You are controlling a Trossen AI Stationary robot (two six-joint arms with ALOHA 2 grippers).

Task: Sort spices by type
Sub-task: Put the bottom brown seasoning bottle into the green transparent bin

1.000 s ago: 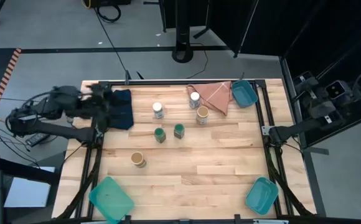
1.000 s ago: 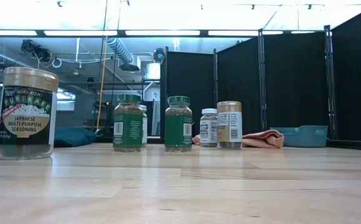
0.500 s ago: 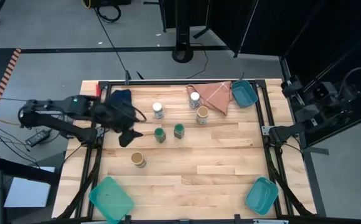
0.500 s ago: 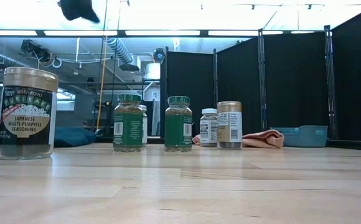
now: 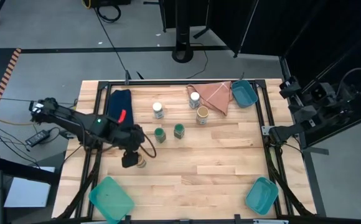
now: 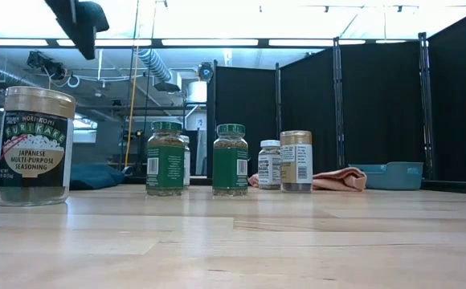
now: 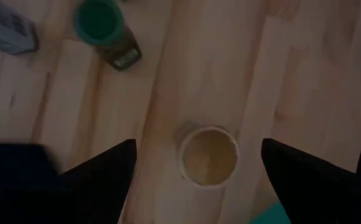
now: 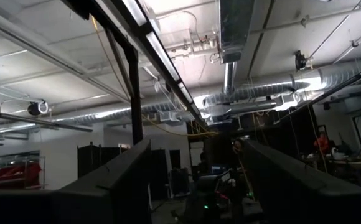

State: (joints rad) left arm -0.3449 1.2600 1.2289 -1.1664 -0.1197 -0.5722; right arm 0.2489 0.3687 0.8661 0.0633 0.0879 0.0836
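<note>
Left gripper point(image 5: 129, 159) has swung from the dark cloth point(image 5: 119, 107) to above the tan-lid jar point(image 7: 209, 156); jaws wide, empty, not yet around it. Right arm parked off-table.

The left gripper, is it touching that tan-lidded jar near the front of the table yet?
Apart. In the low view the left gripper hangs well above the tan-lidded jar, with open air between them.

Robot lab/workshop: exposed ceiling ducts point(image 8: 230, 37), black curtain partitions point(image 6: 378, 112), framed wood table point(image 5: 218, 168).
</note>
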